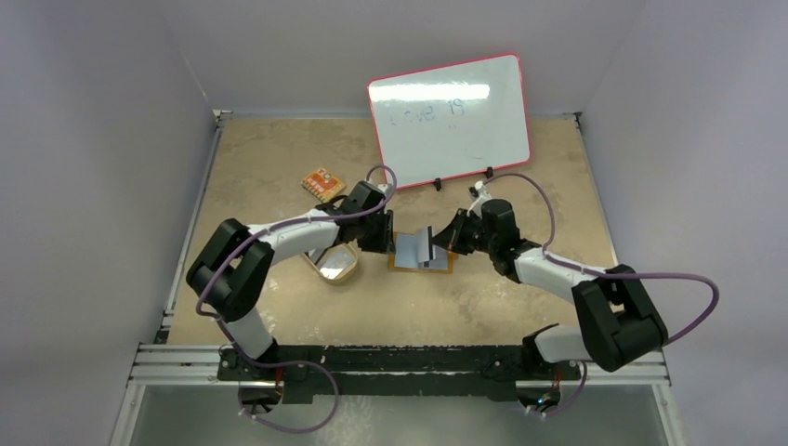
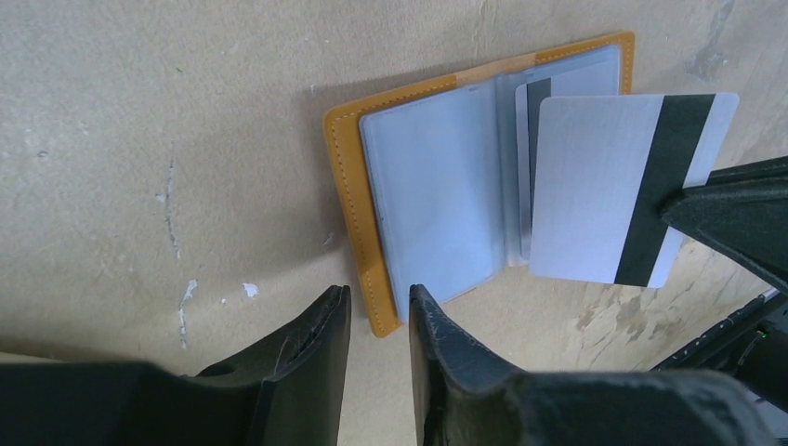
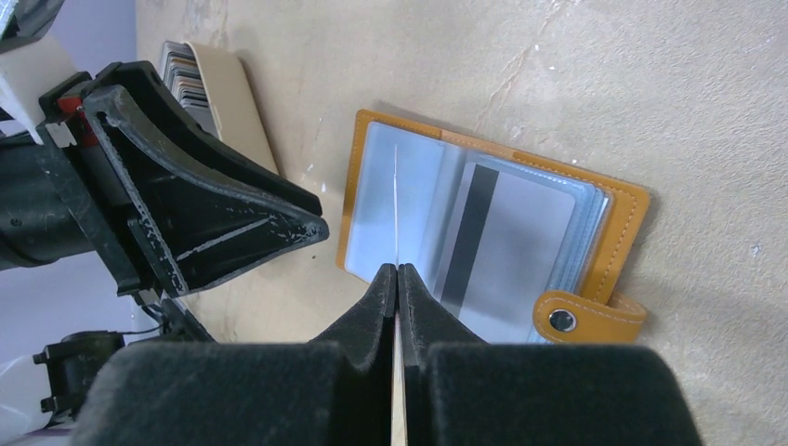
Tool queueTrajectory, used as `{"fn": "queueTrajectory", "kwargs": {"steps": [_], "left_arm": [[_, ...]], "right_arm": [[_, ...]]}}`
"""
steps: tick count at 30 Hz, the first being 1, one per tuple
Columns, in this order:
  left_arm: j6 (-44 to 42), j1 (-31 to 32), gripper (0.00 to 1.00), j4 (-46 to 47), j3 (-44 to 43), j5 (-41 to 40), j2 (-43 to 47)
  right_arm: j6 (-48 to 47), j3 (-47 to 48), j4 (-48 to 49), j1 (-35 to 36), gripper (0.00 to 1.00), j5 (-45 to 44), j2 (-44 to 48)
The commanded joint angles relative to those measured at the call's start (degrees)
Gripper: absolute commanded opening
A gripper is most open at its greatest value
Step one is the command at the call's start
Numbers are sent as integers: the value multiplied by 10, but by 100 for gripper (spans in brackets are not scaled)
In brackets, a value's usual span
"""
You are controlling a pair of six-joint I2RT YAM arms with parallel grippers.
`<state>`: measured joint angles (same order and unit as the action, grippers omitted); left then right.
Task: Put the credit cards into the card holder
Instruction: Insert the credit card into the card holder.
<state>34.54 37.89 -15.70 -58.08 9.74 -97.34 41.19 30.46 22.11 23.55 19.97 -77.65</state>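
From above, your table (image 1: 483,311) has bare room along the near edge and to the right. One card holder (image 1: 418,269) lies open at its middle, between the left gripper (image 1: 388,237) and the right gripper (image 1: 444,240). One tan oval dish (image 1: 339,269) sits just left of it. One orange patterned piece (image 1: 322,183) lies farther back, and one whiteboard (image 1: 451,116) stands at the far edge.

In your left wrist view, the left gripper's fingers stand slightly apart on nothing, just off the holder's corner. The holder is stitched orange outside, with glossy pale sleeves inside. You see two cards. The silver card (image 2: 595,186), which has a dark stripe, hangs partly over one page. A second card (image 2: 537,102) sits in a sleeve.

In your right wrist view, the right gripper's fingers are pressed together on the silver card, seen edge-on. A round snap (image 3: 560,321) sits on the holder's tab. The dish holds a stack of cards too tightly packed to count.
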Motion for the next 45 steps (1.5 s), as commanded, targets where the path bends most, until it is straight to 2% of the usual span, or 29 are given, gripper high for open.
{"fn": "queueTrajectory", "kwargs": {"steps": [1, 8, 17, 45], "left_arm": [[12, 9, 27, 34, -15, -6, -9], [14, 23, 18, 38, 0, -15, -20], [22, 29, 9, 47, 17, -25, -26], [41, 39, 8, 70, 54, -24, -15]], "right_arm": [[7, -8, 44, -4, 0, -7, -14], [28, -29, 87, -7, 0, -11, -28], [33, -34, 94, -9, 0, -18, -46], [72, -52, 162, -9, 0, 13, -110]]}}
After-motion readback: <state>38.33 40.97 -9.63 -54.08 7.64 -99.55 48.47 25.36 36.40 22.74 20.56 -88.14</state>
